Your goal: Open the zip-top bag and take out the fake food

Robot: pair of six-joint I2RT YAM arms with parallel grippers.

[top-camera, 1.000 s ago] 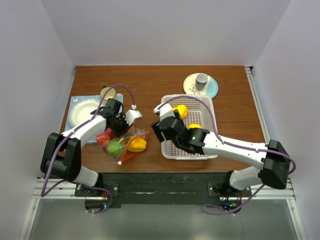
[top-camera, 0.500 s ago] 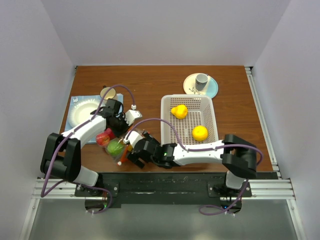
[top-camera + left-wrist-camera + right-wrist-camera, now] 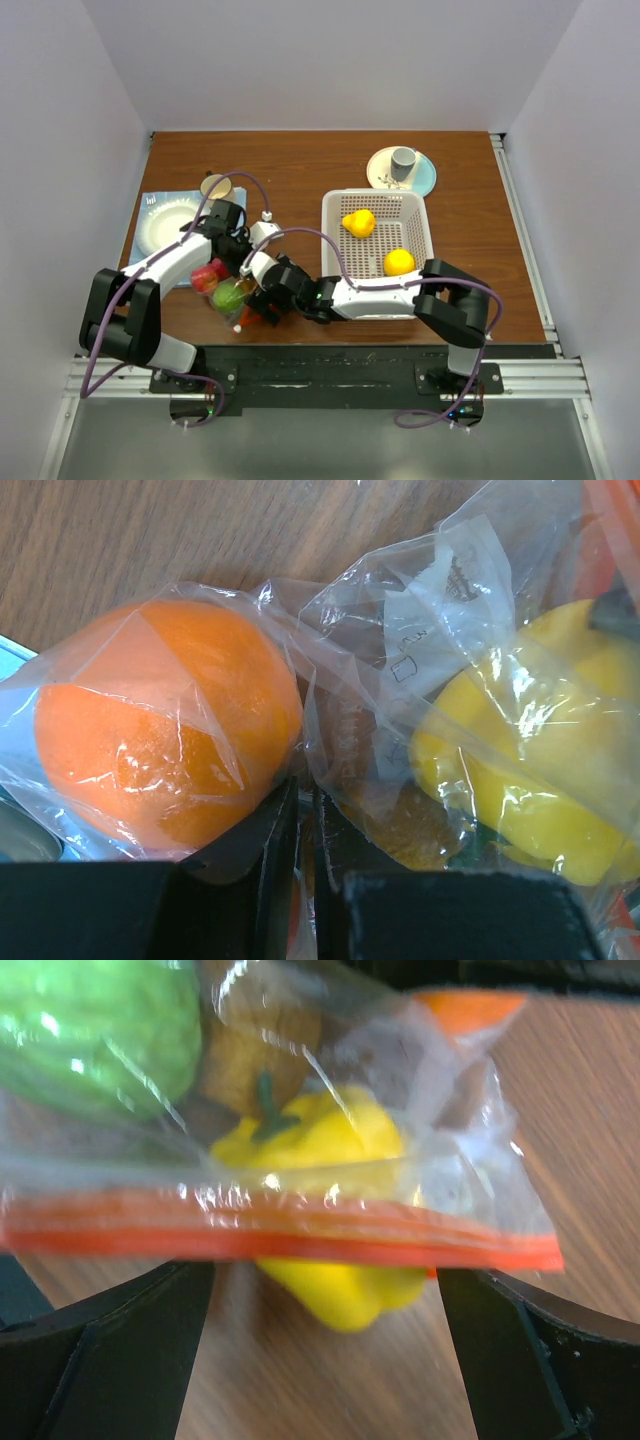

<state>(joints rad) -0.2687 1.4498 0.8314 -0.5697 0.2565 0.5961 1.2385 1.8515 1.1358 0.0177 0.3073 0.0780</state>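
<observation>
Clear crinkly zip-top bag (image 3: 232,300) w/ glossy toy fruit (image 3: 160,730), near-left on wood surface (image 3: 300,170); left claw (image 3: 305,802) narrow, pinching bag plastic; right claw (image 3: 325,1305) wide, straddling orange-red strip (image 3: 280,1238).

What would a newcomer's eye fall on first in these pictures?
The clear zip-top bag, full of bright fake food, lies near the table's front left, its orange-red strip just ahead of the open right gripper. The left gripper pinches its film. Two yellow fruits sit in the white basket to its right.
</observation>
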